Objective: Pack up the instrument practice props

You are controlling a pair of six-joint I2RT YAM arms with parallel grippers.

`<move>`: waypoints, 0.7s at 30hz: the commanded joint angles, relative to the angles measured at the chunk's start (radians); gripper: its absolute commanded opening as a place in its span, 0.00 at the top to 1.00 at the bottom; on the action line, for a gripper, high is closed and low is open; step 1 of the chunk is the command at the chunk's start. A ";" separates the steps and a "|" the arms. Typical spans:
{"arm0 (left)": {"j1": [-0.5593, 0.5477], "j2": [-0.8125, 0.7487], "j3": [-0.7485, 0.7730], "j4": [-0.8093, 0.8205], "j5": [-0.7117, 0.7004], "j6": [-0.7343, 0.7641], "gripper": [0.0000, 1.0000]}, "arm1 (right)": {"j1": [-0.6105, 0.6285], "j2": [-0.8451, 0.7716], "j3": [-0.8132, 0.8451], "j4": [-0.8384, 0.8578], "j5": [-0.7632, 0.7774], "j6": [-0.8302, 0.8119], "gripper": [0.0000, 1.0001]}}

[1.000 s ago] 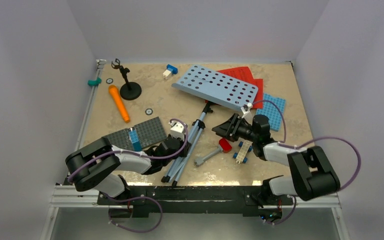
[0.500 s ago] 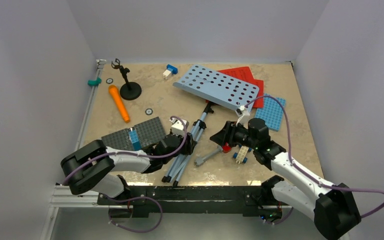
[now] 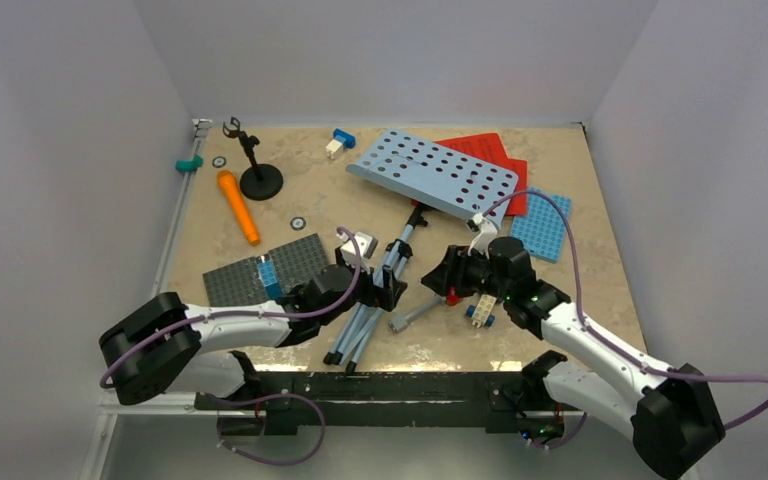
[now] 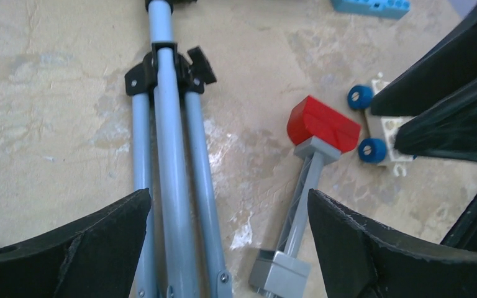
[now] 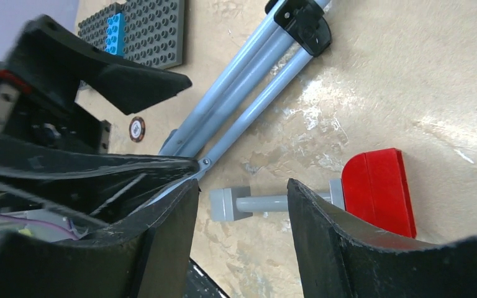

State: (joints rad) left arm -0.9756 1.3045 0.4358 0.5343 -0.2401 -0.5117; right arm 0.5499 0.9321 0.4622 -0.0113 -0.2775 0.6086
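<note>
The music stand lies tipped over, its pale-blue perforated desk at the back and its folded grey tripod legs pointing at the near edge. My left gripper is open wide just above the legs, which lie near its left finger; it holds nothing. My right gripper is open over the handle end of a grey toy hammer. Red sheet-music pages lie behind the desk. The orange microphone and black mic stand are at the back left.
The red-headed hammer lies between the two grippers. A small wheeled brick car sits right of it. A grey studded plate with a blue brick is at left, a blue plate at right.
My left gripper has opened wide and risen over the tripod legs. My right gripper has turned over the hammer.
</note>
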 commanded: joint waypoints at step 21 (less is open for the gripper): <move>-0.016 -0.730 0.069 -0.958 -0.345 -0.325 0.00 | 0.005 -0.494 0.005 -0.154 0.314 -0.097 0.39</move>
State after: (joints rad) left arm -0.9897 0.5438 0.3885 -0.0879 -0.4820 -0.7048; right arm 0.5507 0.4553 0.4644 -0.2459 -0.0086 0.4999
